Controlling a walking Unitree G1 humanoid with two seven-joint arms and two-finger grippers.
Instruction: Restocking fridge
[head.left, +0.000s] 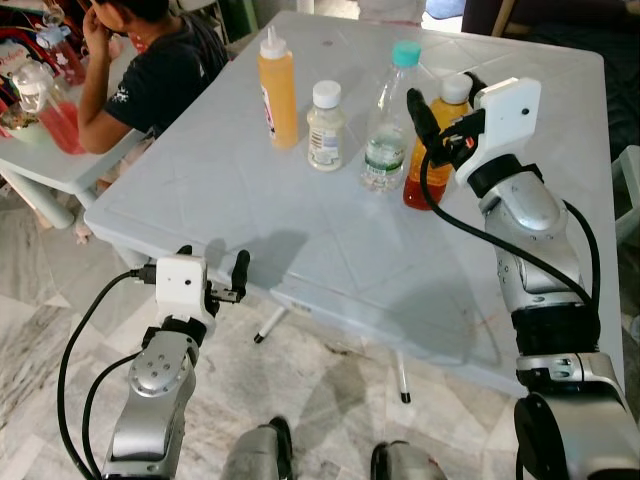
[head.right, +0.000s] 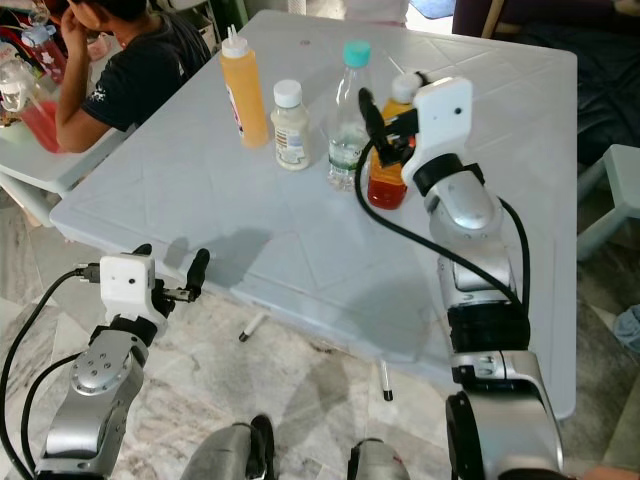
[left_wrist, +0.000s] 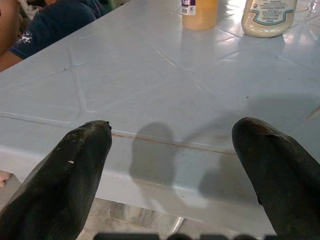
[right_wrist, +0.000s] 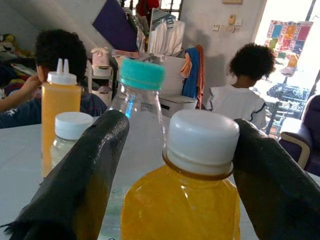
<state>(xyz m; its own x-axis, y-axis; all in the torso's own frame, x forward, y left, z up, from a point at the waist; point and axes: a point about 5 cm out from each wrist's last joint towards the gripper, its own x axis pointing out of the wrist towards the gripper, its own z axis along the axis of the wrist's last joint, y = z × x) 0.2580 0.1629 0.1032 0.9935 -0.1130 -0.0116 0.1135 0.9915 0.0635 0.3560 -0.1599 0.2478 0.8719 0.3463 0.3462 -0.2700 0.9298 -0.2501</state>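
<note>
Right tool hovering wide apart around the juice bottle neck, not clamped, bottle standing on the counter beside the water bottle, left tool spread apart at the counter edge

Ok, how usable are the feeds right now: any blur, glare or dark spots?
Eye views: sharp, evenly lit, soft arm shadows on the table. Right wrist view: juice bottle clear between the fingers, window beyond blown out. Left wrist view: table edge sharp, near fingers dark and soft.

Four bottles on white table
</note>
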